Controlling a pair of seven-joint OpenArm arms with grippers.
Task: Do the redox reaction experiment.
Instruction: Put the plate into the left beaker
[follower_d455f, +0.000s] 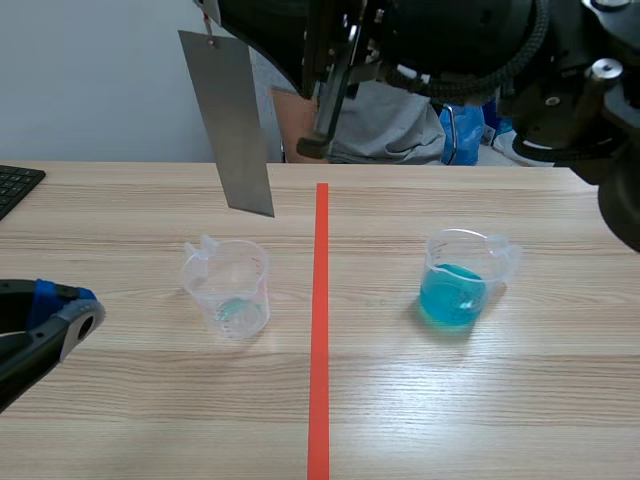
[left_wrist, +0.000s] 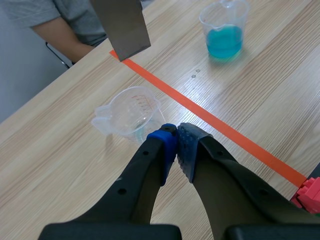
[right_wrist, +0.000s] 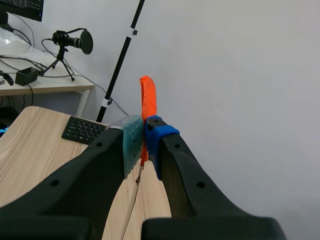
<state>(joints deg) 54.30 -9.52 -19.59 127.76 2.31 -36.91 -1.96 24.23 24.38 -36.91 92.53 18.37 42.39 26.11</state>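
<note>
Hanging from an orange tab (right_wrist: 148, 97) pinched in the right gripper (right_wrist: 144, 132), a grey metal strip (follower_d455f: 235, 125) dangles left of centre, above and beyond the empty beaker (follower_d455f: 228, 288). It is likely stiff, light and free to swing; grip by the tab. The blue-liquid beaker (follower_d455f: 455, 290) sits right. The left gripper (left_wrist: 176, 145) is pressed together, holding nothing.

A keyboard (follower_d455f: 15, 188) lies at the table's (follower_d455f: 500, 400) edge; a person (follower_d455f: 390, 125) sits across.

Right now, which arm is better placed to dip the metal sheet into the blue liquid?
Right. The right gripper is shut on the orange tab from which the metal sheet hangs above the table. The left gripper is shut on nothing, high above the table near the clear beaker, away from the blue liquid.
</note>
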